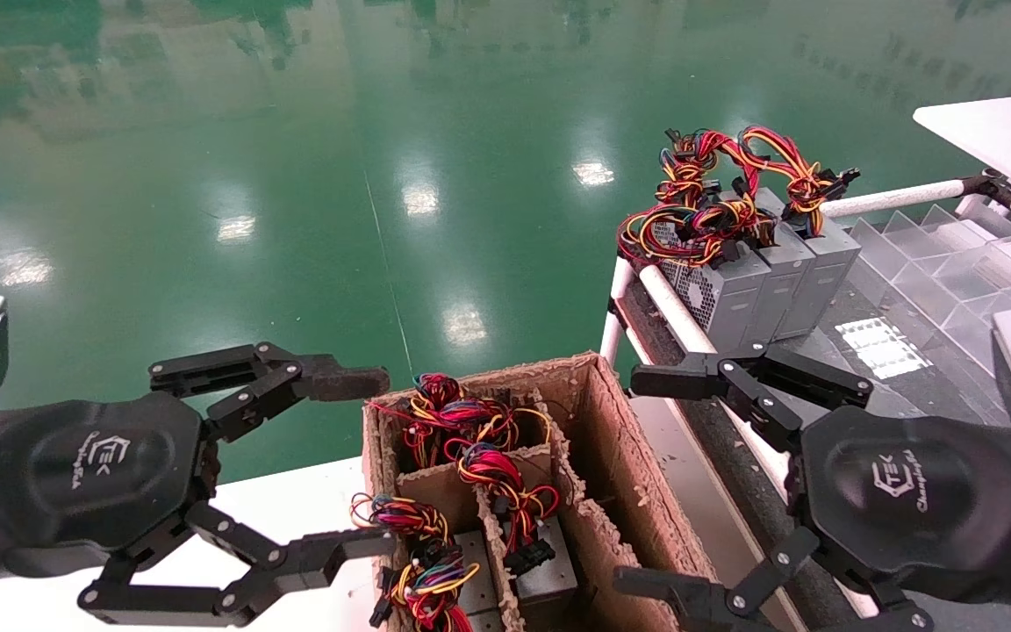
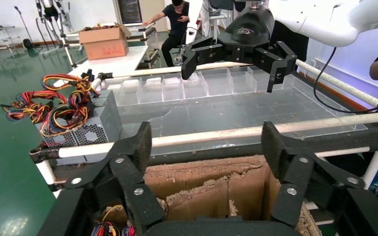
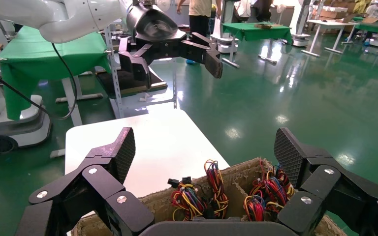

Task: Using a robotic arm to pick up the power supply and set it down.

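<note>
pre-grasp stage. left gripper (image 1: 365, 456) & right gripper (image 1: 646, 478) both spread wide, empty, flanking cardboard box (image 1: 611, 439). power supply (image 1: 541, 562) units sit in box slots, wires up. next: left gripper closes, empty, where it is.

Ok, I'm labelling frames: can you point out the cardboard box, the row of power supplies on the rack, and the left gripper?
cardboard box (image 1: 620, 456): head view, right wall.
power supplies (image 1: 756, 285): head view, middle unit's grey side.
left gripper (image 1: 365, 461): head view, midway between its open fingertips.

Factory hall: glossy green floor (image 1: 295, 175), worktables (image 3: 261, 30)
</note>
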Tool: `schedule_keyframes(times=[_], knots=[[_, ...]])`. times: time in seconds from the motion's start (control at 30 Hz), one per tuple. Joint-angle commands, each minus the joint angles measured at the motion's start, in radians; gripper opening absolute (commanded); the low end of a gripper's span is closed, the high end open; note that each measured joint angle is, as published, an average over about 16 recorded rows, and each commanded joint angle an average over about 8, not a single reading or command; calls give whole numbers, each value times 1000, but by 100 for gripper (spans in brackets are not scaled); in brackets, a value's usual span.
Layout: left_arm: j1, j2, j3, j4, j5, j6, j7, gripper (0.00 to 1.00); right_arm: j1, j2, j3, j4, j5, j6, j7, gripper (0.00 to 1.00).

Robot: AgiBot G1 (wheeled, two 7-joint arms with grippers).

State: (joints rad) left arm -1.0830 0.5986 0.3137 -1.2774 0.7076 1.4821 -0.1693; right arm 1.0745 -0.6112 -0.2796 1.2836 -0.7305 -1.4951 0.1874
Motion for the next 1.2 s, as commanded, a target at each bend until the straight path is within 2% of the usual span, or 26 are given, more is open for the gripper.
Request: schedule_keyframes(times=[0.03, 1.07, 1.1, 1.2], knots=[[0, 0, 0, 0, 0, 0, 0, 0, 0, 0, 0, 0, 0, 0, 0, 100], [0, 0, 0, 0, 0, 0, 0, 0, 0, 0, 0, 0, 0, 0, 0, 100], [0, 0, 0, 0, 0, 0, 0, 6, 0, 0, 0, 0, 0, 0, 0, 100], [0, 0, 0, 0, 0, 0, 0, 44, 0, 0, 0, 0, 0, 0, 0, 100]])
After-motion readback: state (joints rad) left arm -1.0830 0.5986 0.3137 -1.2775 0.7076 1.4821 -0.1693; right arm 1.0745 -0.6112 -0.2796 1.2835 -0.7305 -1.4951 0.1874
